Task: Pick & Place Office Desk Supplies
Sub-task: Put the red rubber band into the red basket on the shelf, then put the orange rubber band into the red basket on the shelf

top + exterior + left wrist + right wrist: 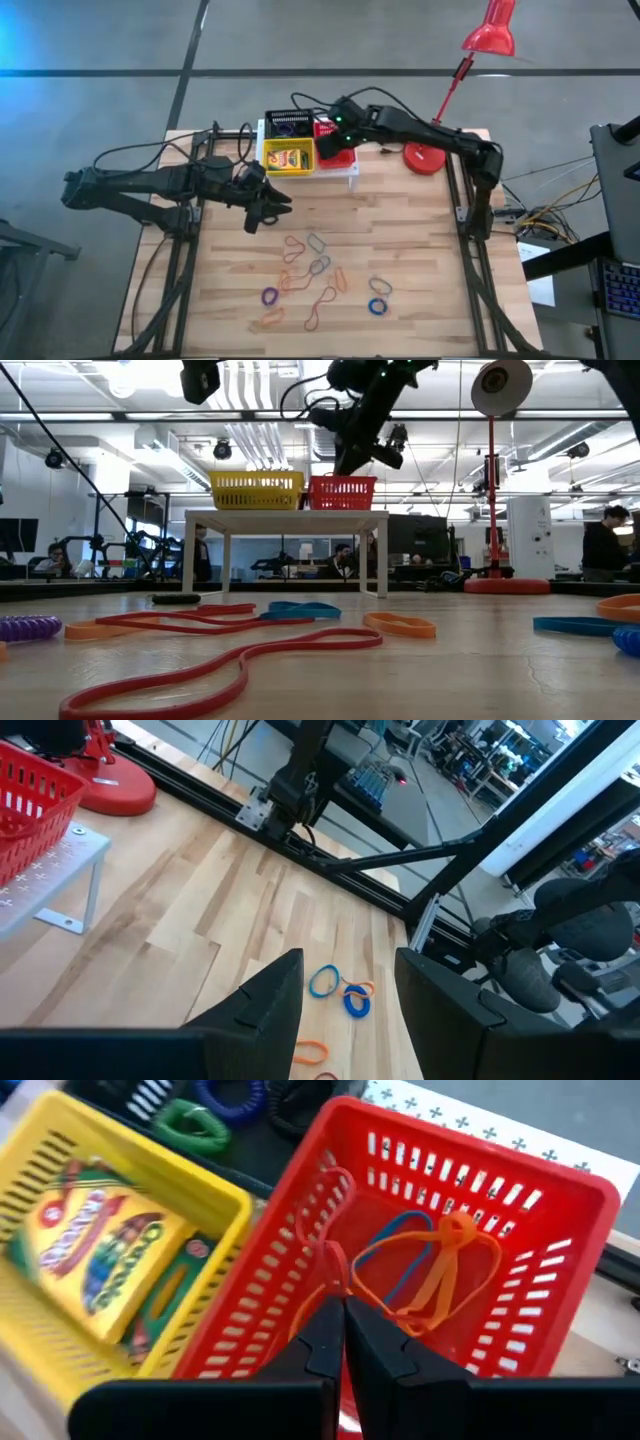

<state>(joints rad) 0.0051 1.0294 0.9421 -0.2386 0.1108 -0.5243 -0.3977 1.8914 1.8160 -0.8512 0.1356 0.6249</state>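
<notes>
Rubber bands (318,270) near lamp (430,157), stand (340,169)

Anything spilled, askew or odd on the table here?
Nothing damaged or tipped. Loose rubber bands lie scattered over the table, unsorted. The right hand, shut, pinches a red band above the red basket.

you have bare surface (420,240) between the white stand (345,172) and the scattered rubber bands (318,272), so a pass there is clear. the stand with its yellow basket (288,156) and red basket (327,132) blocks the far middle, and the right arm (420,130) hangs over the red one. the lamp (425,158) crowds the far right. the left arm (170,185) fills the left side.
</notes>
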